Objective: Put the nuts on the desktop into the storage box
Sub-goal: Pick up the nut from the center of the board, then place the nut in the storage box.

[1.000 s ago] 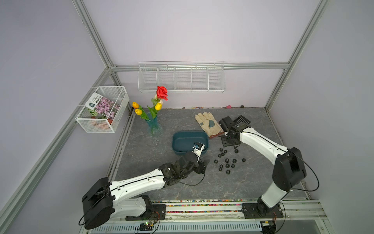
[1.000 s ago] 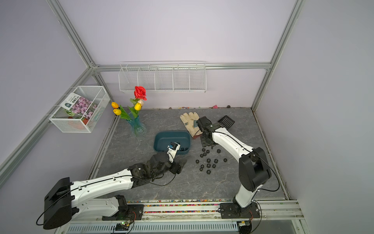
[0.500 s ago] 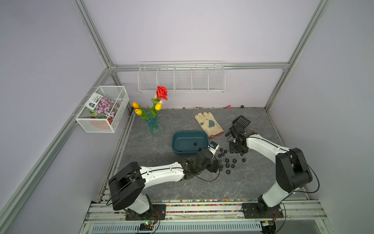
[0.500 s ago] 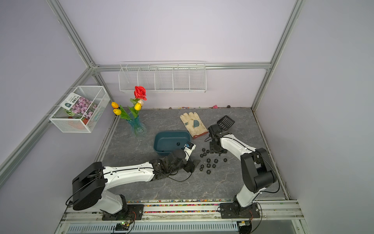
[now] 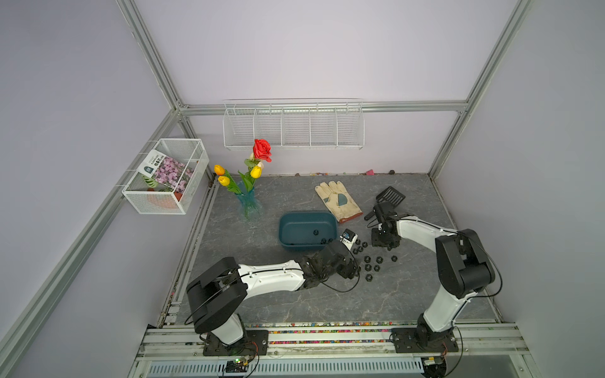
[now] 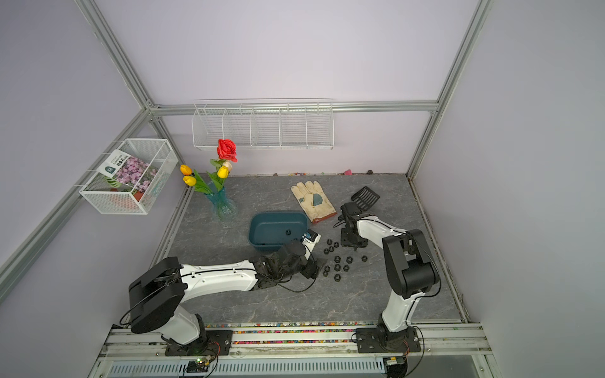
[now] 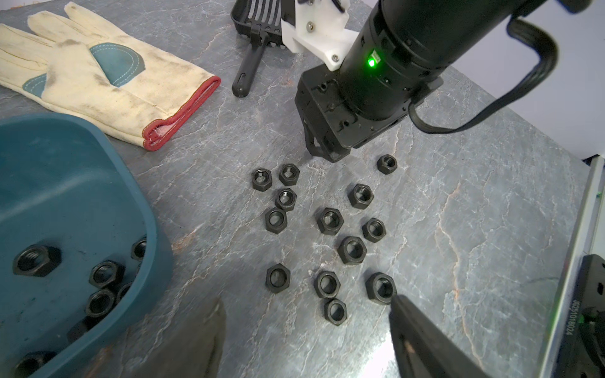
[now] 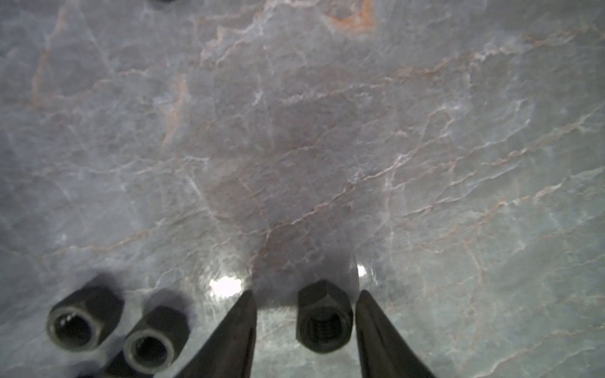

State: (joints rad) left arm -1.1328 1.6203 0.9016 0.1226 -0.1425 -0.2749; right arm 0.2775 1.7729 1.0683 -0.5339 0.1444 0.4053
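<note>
Right gripper [image 8: 305, 293] is straddling a nut [image 8: 324, 315], jaws open, seemingly off-centre, so it's risking flicking it away on closing; left gripper [image 7: 307, 299] is hovering open.

Top views high, looking down, wrist views close above desktop [image 8: 294, 131]

thirteen nuts [image 7: 329, 221] outside the box in left wrist view, one storage box [image 7: 65, 183], one glove [image 7: 98, 81], one scoop [image 7: 258, 19]
</note>
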